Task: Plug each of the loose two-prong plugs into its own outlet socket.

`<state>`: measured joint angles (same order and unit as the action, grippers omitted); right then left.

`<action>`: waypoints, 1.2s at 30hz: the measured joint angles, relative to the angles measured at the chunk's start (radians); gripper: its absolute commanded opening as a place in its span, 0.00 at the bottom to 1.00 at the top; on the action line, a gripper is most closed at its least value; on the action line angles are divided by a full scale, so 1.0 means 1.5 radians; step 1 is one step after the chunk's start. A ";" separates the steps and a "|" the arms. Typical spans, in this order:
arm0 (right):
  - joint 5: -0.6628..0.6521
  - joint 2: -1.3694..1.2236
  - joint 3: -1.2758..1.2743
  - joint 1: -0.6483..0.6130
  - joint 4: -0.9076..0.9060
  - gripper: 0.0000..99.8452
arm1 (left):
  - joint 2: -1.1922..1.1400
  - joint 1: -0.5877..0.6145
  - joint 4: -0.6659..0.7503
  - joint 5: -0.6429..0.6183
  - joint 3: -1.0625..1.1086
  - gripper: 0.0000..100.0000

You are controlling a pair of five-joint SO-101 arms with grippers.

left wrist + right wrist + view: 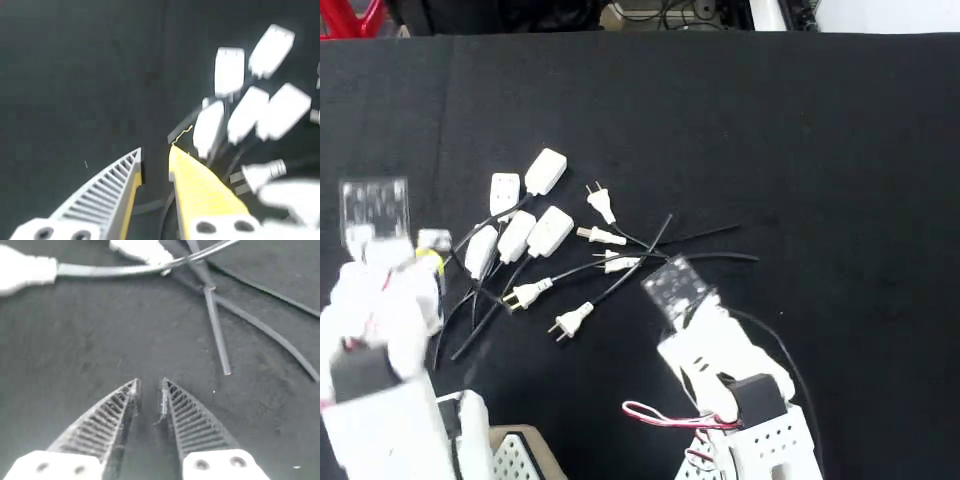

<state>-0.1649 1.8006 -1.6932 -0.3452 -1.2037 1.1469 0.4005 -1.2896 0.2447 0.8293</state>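
Judged step as pre-grasp: counted five plugs loose on counter (pixel 820 150), none mated w/ sockets (pixel 550 230), nothing gripped.

Found R end effector (pixel 149 383) narrow, a slit betw. tips, empty, low over bare cloth, near 3rd plug (pixel 620 264) at its 5 o'clock. Found L end effector (pixel 155 150) narrow too, empty, w/ yellow finger (pixel 200 190) tip just beside near socket (pixel 209 127), at 9 o'clock of the socket cluster.

Placed task items mid-counter: sockets bunched at 10 o'clock of centre, plugs fanned to 3–5 o'clock of them, trailing black cables (pixel 710 257).

Read headings from high view:
- top plug (pixel 602 203): prongs to 11, axis 11–5.
- 2nd plug (pixel 600 236): prongs to 9, axis 9–3.
- 3rd plug: prongs approx. 9–10, axis close to 9–3.
- 4th plug (pixel 527 293): prongs to 8, axis 8–2.
- low plug (pixel 572 320): prongs to 8, axis 8–2.
- sockets: mostly axis 1–7, cables out the 7 end, so mouths prob. to 1; odd socket (pixel 504 192) nearer 12–6.

Reckoned next move as follows: widen R fingers, drop onto 3rd plug body, pinch across its sides w/ prongs left clear, lift, swing prongs round to approx. 7 to meet a mouth facing 1. Reckoned L side needed to pin or clamp a socket vs. push-in force. Noted 4th and low plug as already close to that heading, so less turning there. Flagged crossed cables as a likely snag during lift.
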 measured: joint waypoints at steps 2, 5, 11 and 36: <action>0.069 0.000 0.000 0.000 0.017 0.07 | -0.091 -0.005 -0.032 0.000 -0.056 0.10; 0.132 0.000 0.000 -0.003 0.047 0.08 | -0.204 -0.034 -0.070 -0.001 -0.111 0.10; 0.249 0.000 0.002 -0.023 0.089 0.07 | -0.336 -0.073 -0.059 -0.001 -0.129 0.10; 0.477 -0.699 0.418 -0.095 0.217 0.08 | -0.357 0.013 0.317 -0.003 0.216 0.10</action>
<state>0.5501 0.7526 -1.0656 -0.4879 -0.8784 0.6114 0.4204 -0.8140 0.2401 1.1531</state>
